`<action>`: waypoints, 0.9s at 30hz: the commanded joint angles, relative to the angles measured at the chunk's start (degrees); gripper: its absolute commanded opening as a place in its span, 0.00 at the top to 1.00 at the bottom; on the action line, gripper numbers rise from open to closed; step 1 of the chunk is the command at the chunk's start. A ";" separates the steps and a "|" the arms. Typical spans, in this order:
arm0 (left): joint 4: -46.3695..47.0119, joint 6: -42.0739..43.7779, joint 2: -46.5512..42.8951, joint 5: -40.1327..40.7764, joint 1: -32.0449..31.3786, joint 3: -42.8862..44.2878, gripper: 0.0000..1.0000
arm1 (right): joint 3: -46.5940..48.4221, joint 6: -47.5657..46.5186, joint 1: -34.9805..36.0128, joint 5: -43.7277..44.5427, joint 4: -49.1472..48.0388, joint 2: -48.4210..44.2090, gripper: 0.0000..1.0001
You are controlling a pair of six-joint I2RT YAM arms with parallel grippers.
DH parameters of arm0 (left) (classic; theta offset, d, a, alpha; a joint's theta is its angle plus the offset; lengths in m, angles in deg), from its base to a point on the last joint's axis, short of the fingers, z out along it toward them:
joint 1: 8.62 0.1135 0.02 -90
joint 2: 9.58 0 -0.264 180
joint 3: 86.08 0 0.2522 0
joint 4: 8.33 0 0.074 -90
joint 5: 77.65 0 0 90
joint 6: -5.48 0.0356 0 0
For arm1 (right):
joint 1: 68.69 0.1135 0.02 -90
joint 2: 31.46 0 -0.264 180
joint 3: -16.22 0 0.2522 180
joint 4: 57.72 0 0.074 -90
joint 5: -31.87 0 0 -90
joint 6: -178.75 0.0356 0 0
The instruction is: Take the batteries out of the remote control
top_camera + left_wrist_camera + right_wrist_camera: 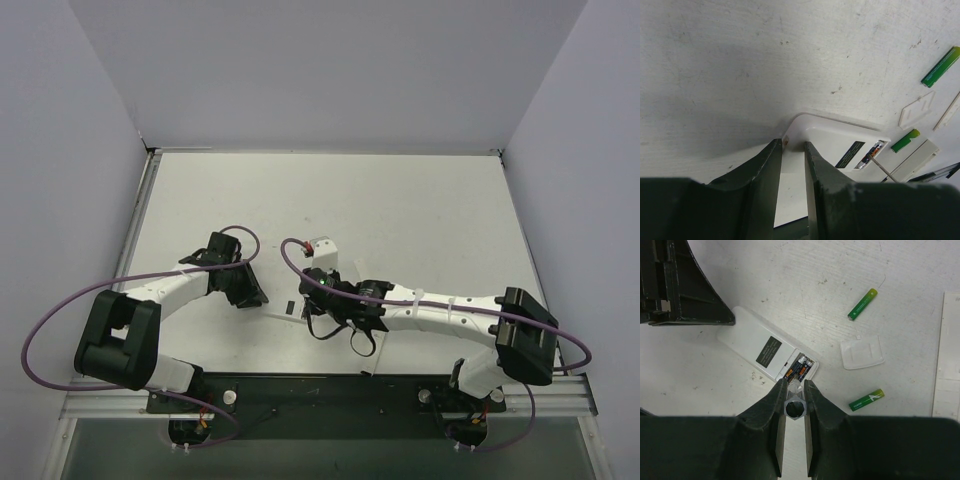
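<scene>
The white remote control [757, 347] lies back-up on the table, its battery bay open at the near end. Two dark batteries with orange bands [801, 369] sit side by side in the bay, also seen as dark batteries [871, 153] from the left wrist. My right gripper [795, 385] is shut on a clear hex-barrelled tool [794, 407] whose thin tip [881, 166] reaches the bay. My left gripper [792, 144] is shut on the remote's [832, 142] far end. Two green batteries [862, 304] [866, 399] lie loose on the table.
A flat white cover [861, 352] lies between the two green batteries. A long white strip [946, 355] runs along the right. From above, both grippers [245, 285] [322, 290] meet near the table's middle, with white walls around the tabletop [400, 200].
</scene>
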 commanded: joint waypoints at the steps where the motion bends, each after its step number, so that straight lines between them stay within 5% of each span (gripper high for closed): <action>1: -0.29 -0.24 -0.19 -0.91 -0.94 -1.13 0.66 | 2.02 0.01 0.89 3.07 3.08 1.51 1.00; 27: 2.09 -1.38 3.94 -0.56 -1.99 -2.80 0.66 | -31.11 13.89 0.37 3.51 -23.19 -13.34 1.00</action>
